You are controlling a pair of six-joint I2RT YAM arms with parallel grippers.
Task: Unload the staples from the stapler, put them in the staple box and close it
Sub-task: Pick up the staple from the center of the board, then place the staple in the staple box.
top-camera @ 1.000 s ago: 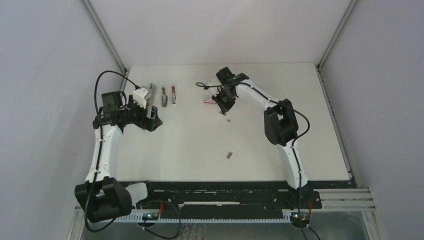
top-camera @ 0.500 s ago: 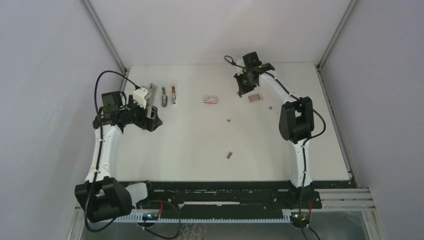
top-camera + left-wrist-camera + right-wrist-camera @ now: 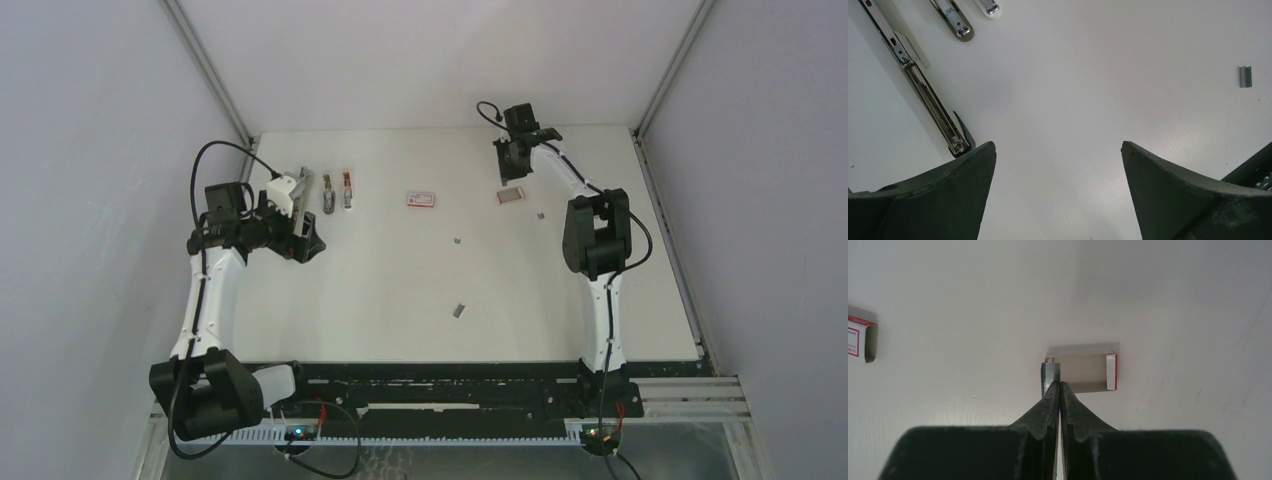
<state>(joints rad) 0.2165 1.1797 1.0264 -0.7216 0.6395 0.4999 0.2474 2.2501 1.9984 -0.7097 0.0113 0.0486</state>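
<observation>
Right gripper (image 3: 1059,386) farther right; staples (image 3: 1050,373) grey, ribbed.

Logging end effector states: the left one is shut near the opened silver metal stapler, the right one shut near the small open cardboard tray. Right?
No: the left end effector is open, jaws wide apart, as the left wrist view shows. It is near the opened silver metal stapler, and the right end effector is shut near the small open cardboard tray.

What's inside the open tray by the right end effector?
Nothing yet, just bare cardboard; the grey staple block is held above the tray's left end. The shut right end effector covers its near-left corner.
</observation>
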